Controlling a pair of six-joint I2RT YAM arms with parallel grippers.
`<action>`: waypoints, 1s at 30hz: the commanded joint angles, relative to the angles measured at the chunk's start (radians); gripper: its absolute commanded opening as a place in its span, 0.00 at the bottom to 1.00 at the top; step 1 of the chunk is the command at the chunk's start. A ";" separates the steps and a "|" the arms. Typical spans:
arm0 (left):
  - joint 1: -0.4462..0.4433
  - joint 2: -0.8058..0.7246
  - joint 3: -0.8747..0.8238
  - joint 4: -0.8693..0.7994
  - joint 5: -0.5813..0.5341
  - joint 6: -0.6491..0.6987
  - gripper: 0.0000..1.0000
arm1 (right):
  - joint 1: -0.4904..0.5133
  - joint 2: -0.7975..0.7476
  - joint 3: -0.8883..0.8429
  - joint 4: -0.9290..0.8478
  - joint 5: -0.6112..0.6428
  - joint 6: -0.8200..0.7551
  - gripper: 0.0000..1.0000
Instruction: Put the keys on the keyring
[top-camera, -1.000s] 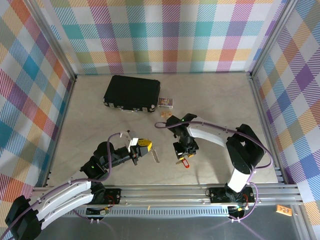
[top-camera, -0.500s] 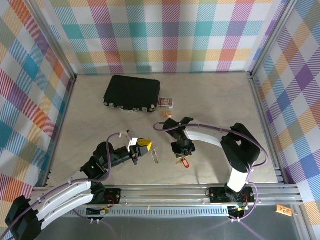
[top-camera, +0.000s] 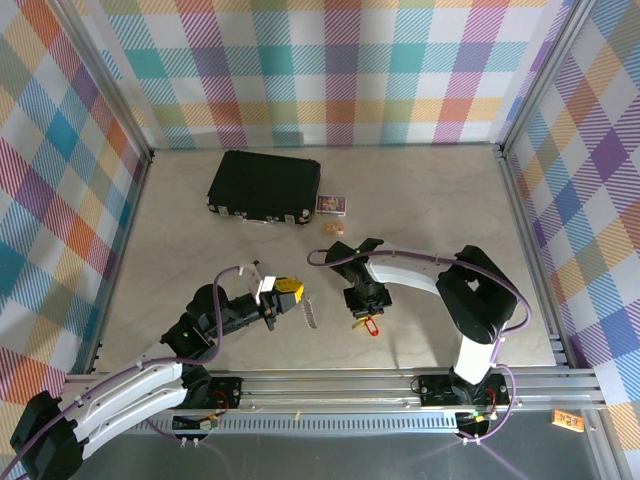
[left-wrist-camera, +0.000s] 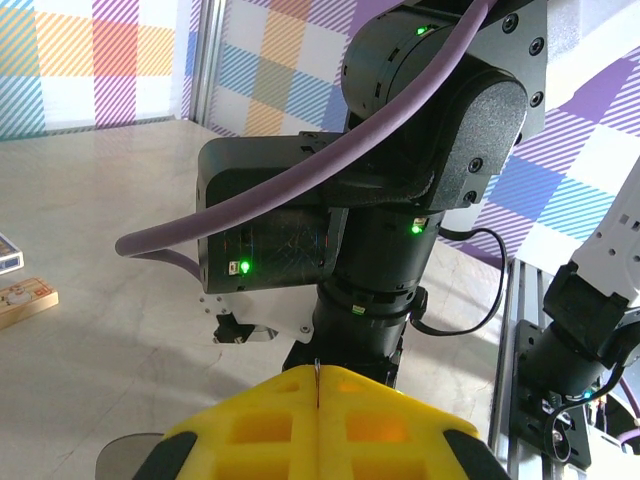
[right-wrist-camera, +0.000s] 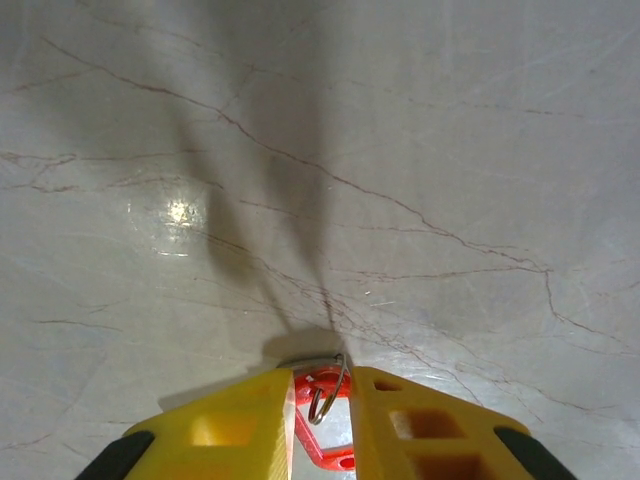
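A thin silvery blade of the keys (left-wrist-camera: 316, 378) stands pinched between the yellow fingertips of my left gripper (left-wrist-camera: 317, 392), which is shut on it. From above, the keys (top-camera: 312, 313) stick out of the left gripper (top-camera: 288, 293) towards the front, well above the table. My right gripper (top-camera: 364, 308) points down at the keyring (top-camera: 372, 327), which lies on the table. In the right wrist view the red tag of the keyring (right-wrist-camera: 318, 381) and its grey metal ring (right-wrist-camera: 329, 398) sit between the closing yellow fingers of the right gripper (right-wrist-camera: 321, 400).
A black case (top-camera: 265, 186) lies at the back left. Beside it are a small card box (top-camera: 331, 205) and a tan block (top-camera: 331, 229). My right arm's dark wrist (left-wrist-camera: 400, 200) looms close in front of the left gripper. Side rails bound the table.
The right gripper's jaws have narrowed onto the keyring, and that arm has shifted slightly left. The left arm and the keys have stayed still.
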 joint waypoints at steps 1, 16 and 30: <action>0.009 -0.014 -0.007 0.063 0.019 -0.007 0.00 | 0.006 0.007 -0.007 -0.019 0.014 0.013 0.20; 0.010 -0.020 -0.015 0.056 0.017 0.000 0.00 | 0.006 0.028 0.050 -0.120 0.026 -0.037 0.03; 0.011 -0.094 -0.016 -0.039 -0.028 0.054 0.00 | -0.028 0.190 0.248 -0.393 -0.107 -0.313 0.02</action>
